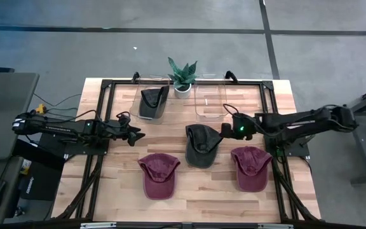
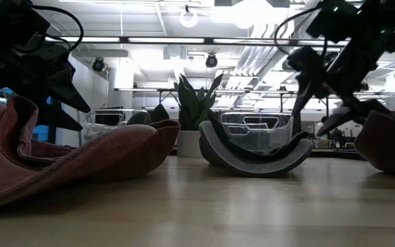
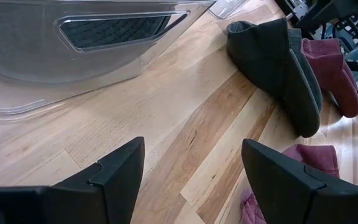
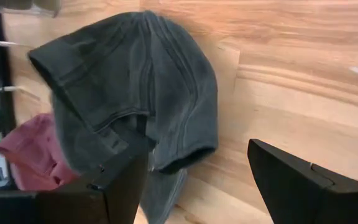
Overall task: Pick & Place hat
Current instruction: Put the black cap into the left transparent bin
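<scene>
1. While both dark arms reached in over the pale wooden counter [image 1: 189,197], three loose caps lay on its near half: a maroon fabric cap [image 1: 158,175] at left, a dark grey fabric cap [image 1: 201,145] in the middle, and a second maroon cap [image 1: 251,167] at right.
2. At the far edge stood two clear plastic bins: the left clear bin [image 1: 152,102] already held another dark grey cap [image 1: 152,104], while the right clear bin [image 1: 210,102] showed nothing inside from above.
3. Between the two bins, at the back edge, a small green plant in a white pot [image 1: 182,76] stood upright.
4. Positioned just beside the middle grey cap's right side, the right pincer [image 1: 227,131] had its fingers spread wide and gripped nothing; its wrist view showed the grey cap [image 4: 135,93] lying upside down on the wood just ahead of the open fingers [image 4: 303,180].
5. On the opposite side, the left pincer [image 1: 134,135] hovered over bare wood, in front of the left bin and behind the left maroon cap, its fingers [image 3: 114,177] likewise wide apart and empty.
6. From counter height, the grey cap [image 2: 256,152] rested in mid-counter with the plant behind it.
</scene>
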Action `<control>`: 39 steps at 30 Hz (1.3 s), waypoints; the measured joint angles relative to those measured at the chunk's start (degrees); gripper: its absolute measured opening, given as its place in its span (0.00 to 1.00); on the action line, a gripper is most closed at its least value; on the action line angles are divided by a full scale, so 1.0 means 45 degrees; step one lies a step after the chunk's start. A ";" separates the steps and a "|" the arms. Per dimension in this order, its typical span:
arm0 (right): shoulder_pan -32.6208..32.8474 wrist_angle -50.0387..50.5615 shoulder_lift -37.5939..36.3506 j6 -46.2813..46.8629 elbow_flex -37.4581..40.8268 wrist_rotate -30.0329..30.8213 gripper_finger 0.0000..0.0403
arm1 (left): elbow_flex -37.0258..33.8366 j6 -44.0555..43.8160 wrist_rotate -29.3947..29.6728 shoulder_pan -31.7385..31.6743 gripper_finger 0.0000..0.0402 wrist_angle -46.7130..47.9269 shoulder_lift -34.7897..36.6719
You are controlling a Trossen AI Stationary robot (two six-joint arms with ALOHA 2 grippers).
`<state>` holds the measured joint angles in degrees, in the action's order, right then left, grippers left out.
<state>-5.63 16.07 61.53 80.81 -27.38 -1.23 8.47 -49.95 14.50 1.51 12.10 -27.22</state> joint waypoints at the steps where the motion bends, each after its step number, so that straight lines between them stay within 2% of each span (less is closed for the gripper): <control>1: -0.0065 -0.0073 0.0269 -0.0001 0.0000 -0.0125 0.67 | 0.0000 -0.0004 0.0000 -0.0002 0.65 0.0000 0.0000; 8: -0.0355 -0.1239 0.1810 -0.0031 0.0000 -0.0287 0.67 | 0.0000 -0.0005 -0.0013 -0.0001 0.65 0.0000 -0.0001; 19: -0.0510 -0.3742 0.4062 -0.0213 0.0000 -0.1259 0.67 | 0.0000 -0.0005 -0.0029 -0.0001 0.65 0.0000 -0.0005; 32: -0.0584 -0.4399 0.4427 -0.1039 0.0000 -0.1297 0.66 | 0.0000 -0.0005 -0.0029 -0.0002 0.65 0.0000 0.0000; 39: -0.0866 -0.4406 0.4427 -0.1715 0.0005 -0.1337 0.53 | 0.0000 -0.0005 -0.0029 -0.0001 0.65 0.0000 -0.0002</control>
<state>-9.53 -3.76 81.45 73.09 -27.35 -7.25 8.47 -49.98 14.37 1.50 12.10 -27.23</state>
